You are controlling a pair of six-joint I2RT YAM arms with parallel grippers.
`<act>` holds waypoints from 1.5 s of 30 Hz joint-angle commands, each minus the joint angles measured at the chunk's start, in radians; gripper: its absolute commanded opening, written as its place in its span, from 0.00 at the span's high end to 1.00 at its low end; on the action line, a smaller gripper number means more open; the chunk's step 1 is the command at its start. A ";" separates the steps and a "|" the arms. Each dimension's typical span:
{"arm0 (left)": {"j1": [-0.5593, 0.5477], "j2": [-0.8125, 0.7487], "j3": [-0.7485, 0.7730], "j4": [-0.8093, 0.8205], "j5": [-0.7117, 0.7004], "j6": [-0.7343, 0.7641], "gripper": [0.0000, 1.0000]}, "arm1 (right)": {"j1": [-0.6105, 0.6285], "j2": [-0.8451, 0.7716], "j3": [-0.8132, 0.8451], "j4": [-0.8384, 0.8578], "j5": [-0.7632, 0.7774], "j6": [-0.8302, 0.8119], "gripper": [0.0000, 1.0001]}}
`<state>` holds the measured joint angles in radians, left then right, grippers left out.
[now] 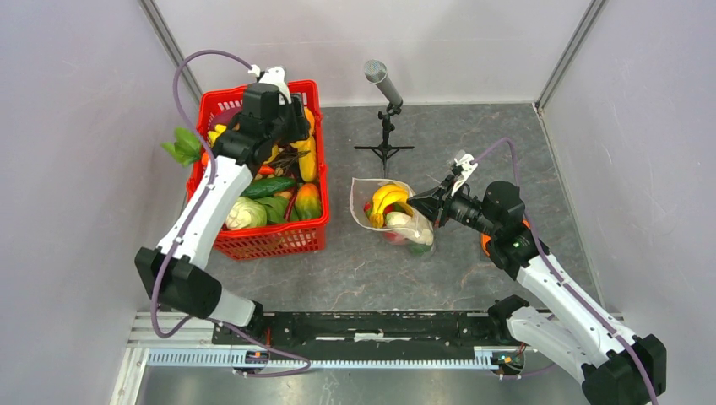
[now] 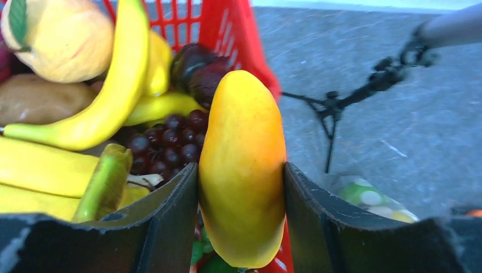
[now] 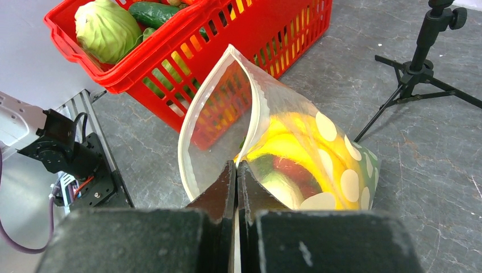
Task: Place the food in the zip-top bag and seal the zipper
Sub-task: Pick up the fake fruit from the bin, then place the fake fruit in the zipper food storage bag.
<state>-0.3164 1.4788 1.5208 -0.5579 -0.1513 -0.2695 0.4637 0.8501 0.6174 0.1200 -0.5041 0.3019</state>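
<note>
While the left gripper (image 2: 239,168) is reaching into the red basket (image 1: 270,240) at the left of the surface (image 1: 473,143), its two dark fingers (image 2: 170,227) are pressing against either side of a yellow-orange mango (image 2: 241,114), so it is gripping that piece of food. The mango is sitting lengthwise between the fingers, close to the basket's right wall. Dark grapes (image 2: 170,142) and yellow bananas (image 2: 108,96) are lying just beside it inside the basket. A pale cabbage (image 3: 105,28) and a green cucumber (image 3: 153,12) are sitting in the basket's nearer part.

The zip-top bag (image 1: 393,211) is resting on the surface just right of the basket, apart from it, between the basket and the right arm. The right gripper (image 3: 236,170) is closed tight, its fingers pinching the bag's edge at the mouth. The mouth is gaping open toward the basket. The zipper (image 3: 257,114), the white strip along the rim, is curving apart in a wide loop, unsealed. Inside the bag, a yellow banana piece (image 1: 387,198) is lying with a red piece (image 3: 290,170) and a pale one (image 1: 398,219) under the dotted plastic. A small black tripod stand (image 1: 386,135) carrying a grey microphone is standing behind the bag, apart from it.
</note>
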 commanded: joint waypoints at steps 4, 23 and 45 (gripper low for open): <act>-0.006 -0.119 -0.038 0.056 0.217 -0.043 0.78 | 0.000 -0.008 -0.005 0.051 -0.003 0.015 1.00; -0.317 -0.325 -0.331 0.057 0.645 0.146 0.79 | 0.000 -0.037 -0.018 0.108 0.032 0.068 1.00; -0.471 -0.050 -0.404 0.469 0.685 0.638 0.66 | 0.000 -0.042 -0.010 0.160 -0.054 0.108 1.00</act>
<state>-0.7738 1.3911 1.1244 -0.1867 0.4126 0.1551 0.4637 0.8234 0.5907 0.1955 -0.5240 0.3901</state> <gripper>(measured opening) 0.587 0.006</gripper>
